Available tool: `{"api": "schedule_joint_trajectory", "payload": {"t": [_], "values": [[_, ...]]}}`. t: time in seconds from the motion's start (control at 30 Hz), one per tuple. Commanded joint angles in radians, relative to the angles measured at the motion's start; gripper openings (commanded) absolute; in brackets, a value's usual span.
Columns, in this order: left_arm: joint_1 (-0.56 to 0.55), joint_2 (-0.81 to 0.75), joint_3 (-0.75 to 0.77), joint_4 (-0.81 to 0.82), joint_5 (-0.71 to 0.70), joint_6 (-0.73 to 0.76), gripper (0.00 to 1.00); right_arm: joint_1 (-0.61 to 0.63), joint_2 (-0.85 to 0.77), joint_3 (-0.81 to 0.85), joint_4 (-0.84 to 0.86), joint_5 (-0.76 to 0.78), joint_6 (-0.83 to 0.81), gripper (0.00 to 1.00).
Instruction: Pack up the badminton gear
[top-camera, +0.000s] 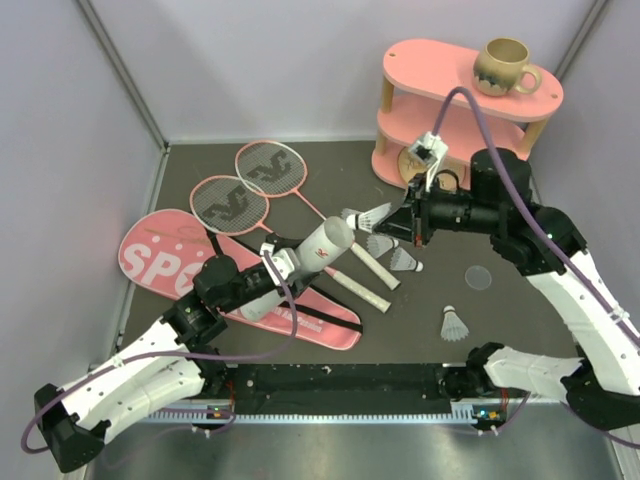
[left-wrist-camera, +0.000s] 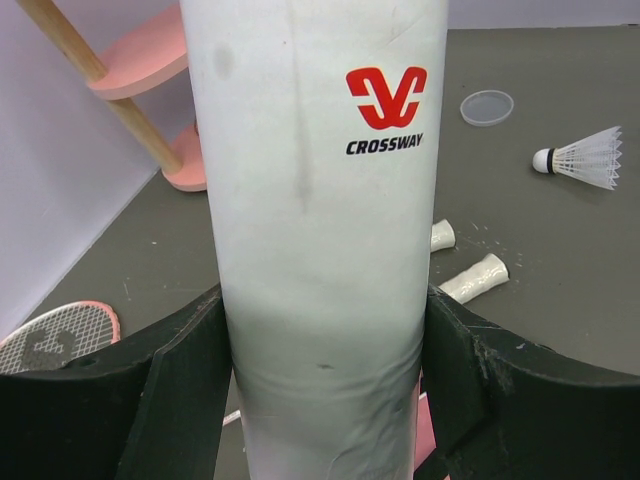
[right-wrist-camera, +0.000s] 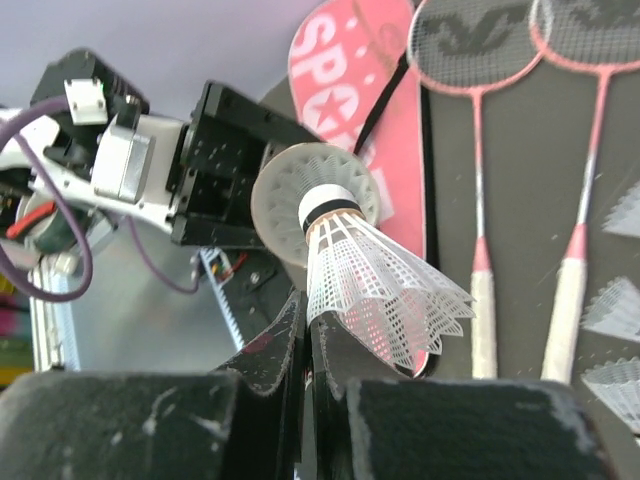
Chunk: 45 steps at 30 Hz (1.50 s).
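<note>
At the left we see the pink racket bag (top-camera: 150, 255) lying flat on the table (top-camera: 400, 320), with its narrow end toward the near right. Above it the left gripper (top-camera: 266, 272) has its jaws spread wide and clamped on either side of the white tube (top-camera: 318, 250), around the middle of its length. The tube slants from near left to far right, open mouth facing right. It is white, smudged grey, with a red logo and the word CROSSWAY. Behind it the two pink-framed rackets (top-camera: 230, 203) lie side by side, heads far left, white handles near right. At the tube's mouth hangs a white shuttlecock (right-wrist-camera: 375, 285), cork and black band toward the mouth, skirt flaring away. The cork is still outside. The right gripper (right-wrist-camera: 305, 345) has its jaws pressed together, seemingly pinching the skirt's edge.
</note>
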Motion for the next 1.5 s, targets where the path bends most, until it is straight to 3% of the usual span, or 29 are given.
{"api": "schedule_joint_trajectory", "payload": {"t": [0.0,0.23,0.5,0.67,0.77,1.1,1.3,1.47], "values": [[-0.002,0.01,0.012,-0.039,0.031,-0.006,0.1,0.087,0.075,0.079,-0.131,0.018,-0.018,0.0],[-0.003,0.001,0.012,-0.038,0.048,-0.002,0.1,0.212,0.199,0.173,-0.182,0.075,-0.04,0.02],[-0.003,-0.005,0.009,-0.039,0.055,-0.002,0.1,0.236,0.221,0.169,-0.079,0.058,0.018,0.43],[-0.006,-0.008,0.011,-0.039,0.055,-0.002,0.1,0.236,0.199,0.164,-0.058,0.056,0.038,0.5],[-0.006,-0.012,0.011,-0.039,0.057,-0.002,0.1,0.236,0.198,0.144,-0.029,0.058,0.046,0.6],[-0.009,-0.036,0.002,-0.033,0.033,0.002,0.1,0.253,0.236,0.01,0.154,-0.048,0.155,0.61],[-0.009,-0.03,0.005,-0.03,0.02,-0.001,0.1,0.25,0.083,-0.019,0.158,0.178,0.106,0.65],[-0.009,-0.036,0.003,-0.027,-0.024,0.004,0.1,0.138,-0.092,-0.133,0.158,0.346,0.117,0.75]]}}
